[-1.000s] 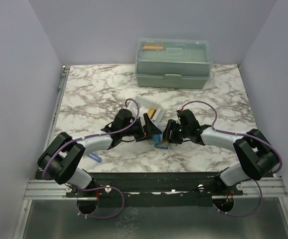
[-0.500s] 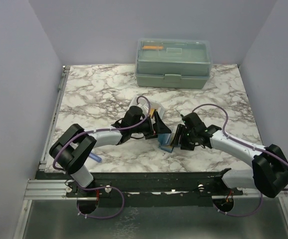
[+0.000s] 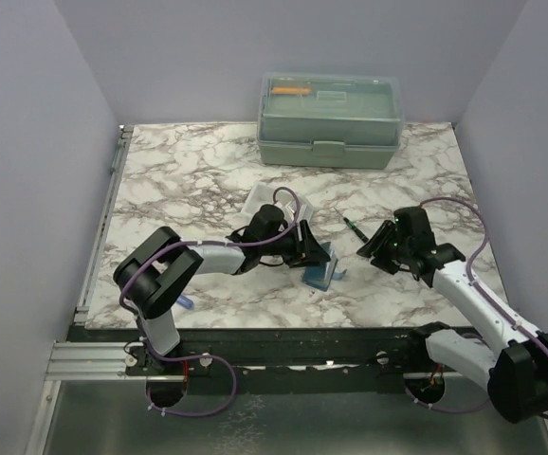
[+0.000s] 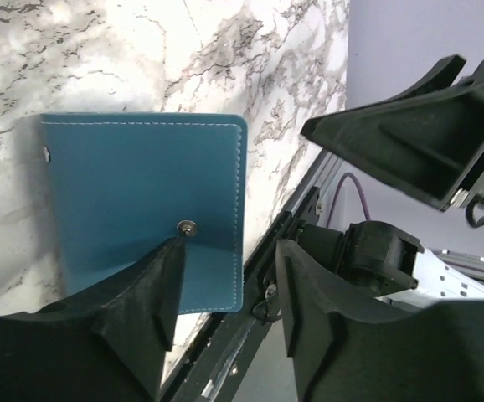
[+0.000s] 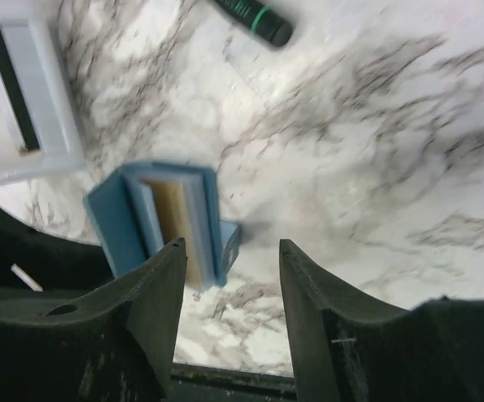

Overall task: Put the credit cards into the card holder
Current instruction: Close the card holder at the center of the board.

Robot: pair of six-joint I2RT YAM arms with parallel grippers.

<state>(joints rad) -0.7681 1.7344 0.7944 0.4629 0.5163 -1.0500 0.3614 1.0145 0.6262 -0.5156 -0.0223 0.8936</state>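
The blue card holder (image 3: 320, 271) lies near the table's front middle. In the left wrist view the card holder (image 4: 133, 193) shows its outer face and a metal snap. My left gripper (image 3: 309, 250) hangs just over it, open; one fingertip (image 4: 171, 260) lies over the snap and the holder's edge sits in the gap, ungripped. From the right wrist, the card holder (image 5: 154, 218) gapes slightly and shows tan inside. My right gripper (image 3: 376, 248) is open and empty, apart from the holder to its left. A dark credit card (image 5: 9, 84) stands on edge in the white tray (image 5: 54, 117).
A pale green lidded box (image 3: 331, 120) stands at the back. A green-black pen (image 3: 354, 227) lies between the grippers, a little farther back. The white tray (image 3: 260, 196) is partly hidden behind my left arm. A small blue object (image 3: 184, 301) lies by the left arm's elbow.
My right gripper let go of the card holder and drew back to the right. My left gripper moved right over the holder and narrowed. The holder now lies on the table.
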